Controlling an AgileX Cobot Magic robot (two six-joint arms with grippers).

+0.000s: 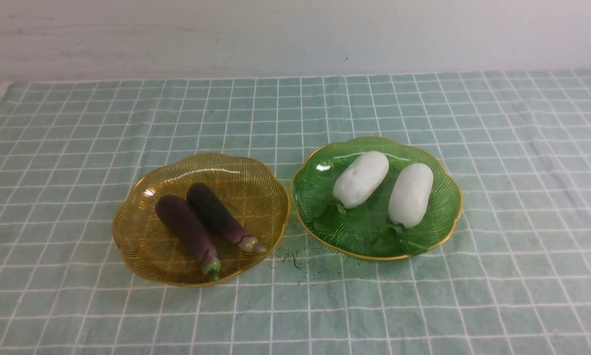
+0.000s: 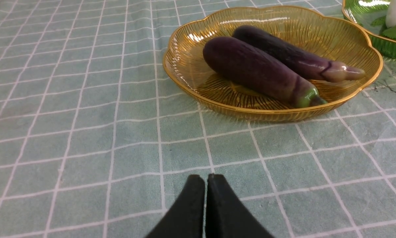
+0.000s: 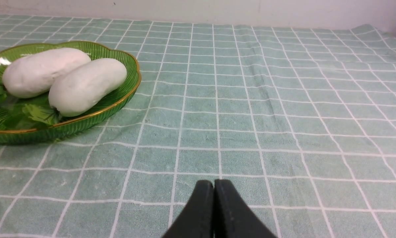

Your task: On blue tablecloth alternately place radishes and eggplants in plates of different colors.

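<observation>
The left gripper point(image 2: 206, 180) shows at the bottom centre of its wrist view, its two black fingers pressed together with nothing between them. The amber plate point(image 2: 366, 36) lies in the upper right of that frame, well apart from the fingertips, with both eggplants in it: the green-tipped eggplant point(image 2: 257, 71) nearer, the tan-tipped eggplant point(image 2: 290, 54) touching it behind.

The right gripper point(image 3: 214, 185) sits at the bottom centre of its own view, likewise closed on nothing. The green plate point(image 3: 118, 53) is at the left edge of that frame, well away from the fingers, holding the two radishes point(image 3: 85, 86) side by side with a small gap between them, green leaves at their near ends.

In the front view neither arm appears. The amber plate point(image 1: 256, 167) is left of centre and the green plate point(image 1: 315, 167) right of centre, their rims almost meeting. Each eggplant point(image 1: 187, 227) points its tip toward the bottom of the frame.

The cloth point(image 1: 522, 148) is pale teal with a white grid, lightly creased, with a small dark smudge point(image 1: 291, 259) just below the gap between the plates. A plain white wall point(image 1: 295, 34) runs across the top.
</observation>
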